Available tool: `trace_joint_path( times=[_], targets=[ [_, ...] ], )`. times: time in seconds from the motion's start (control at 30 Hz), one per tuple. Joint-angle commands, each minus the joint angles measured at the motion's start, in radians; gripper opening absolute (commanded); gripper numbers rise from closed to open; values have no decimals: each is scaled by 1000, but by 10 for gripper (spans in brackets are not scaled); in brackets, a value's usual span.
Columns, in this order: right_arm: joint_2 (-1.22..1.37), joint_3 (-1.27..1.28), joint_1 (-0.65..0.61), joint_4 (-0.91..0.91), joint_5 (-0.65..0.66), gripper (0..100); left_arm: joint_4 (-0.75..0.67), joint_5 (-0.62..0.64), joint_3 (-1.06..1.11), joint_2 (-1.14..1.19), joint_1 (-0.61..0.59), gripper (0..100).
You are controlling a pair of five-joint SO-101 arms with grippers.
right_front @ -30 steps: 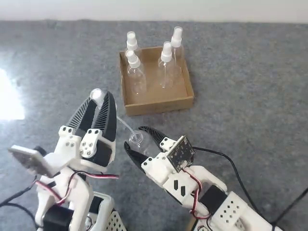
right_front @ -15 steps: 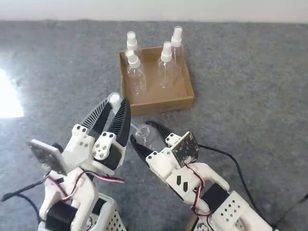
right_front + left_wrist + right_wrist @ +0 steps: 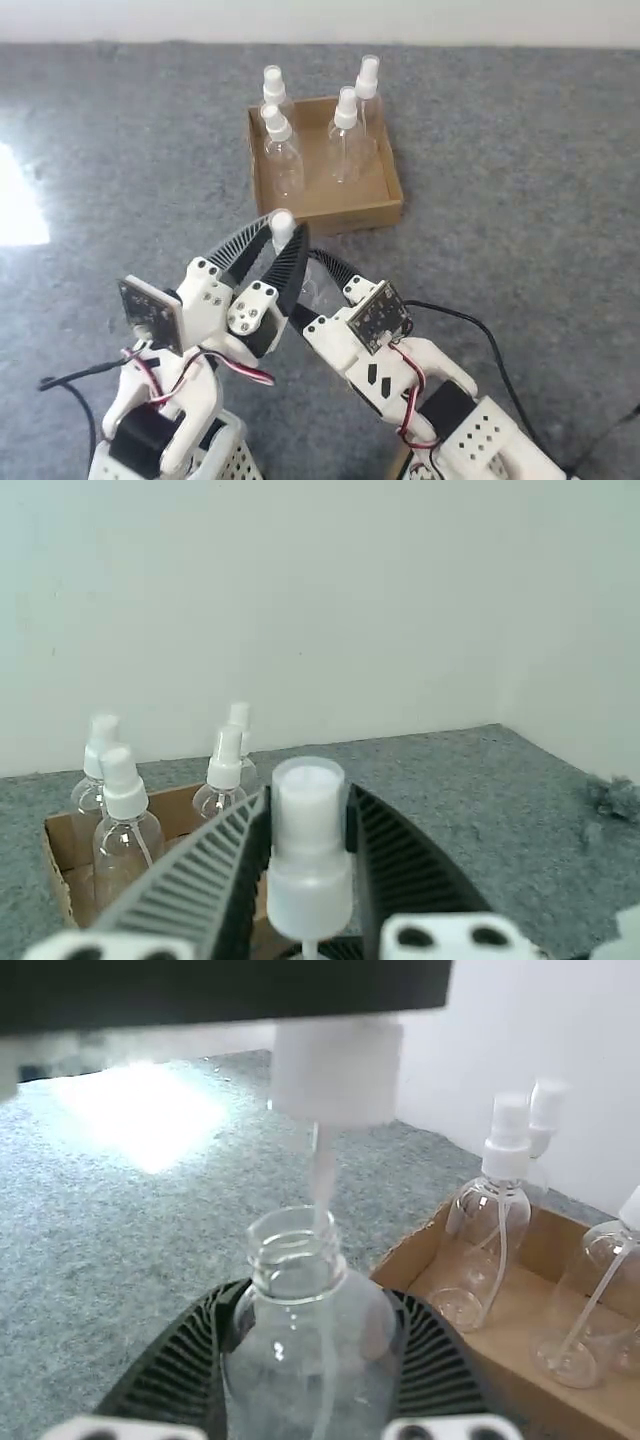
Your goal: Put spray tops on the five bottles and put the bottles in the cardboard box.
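Clear bottle point(image 3: 305, 1365) upright, clamped in R end effector point(image 3: 305, 1325), neck open; sits just in front of the cardboard box point(image 3: 350, 216), close to its front wall. L end effector point(image 3: 308, 798) closed on white spray top point(image 3: 310, 880), held directly above the bottle, same side of box. Dip tube reaches down to the neck; cap itself not yet seated. Inside box: 4 bottles point(image 3: 283, 152) w/ spray tops on, upright, 2 per side. Grey table point(image 3: 500, 200) under box.
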Motion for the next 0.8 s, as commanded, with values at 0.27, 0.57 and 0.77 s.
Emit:
trace_joint_path(
  times=[0.27, 0.57, 0.77],
  targets=[
    [-27, -32, 18, -19, 17, 33, 94, -71, -13, -3, 5, 193],
    [-27, -31, 21, -16, 14, 33, 160, -69, -88, -5, -3, 201],
    [-27, -23, 104, -24, 12, 33, 166, -68, -125, -6, -46, 201]
  ],
)
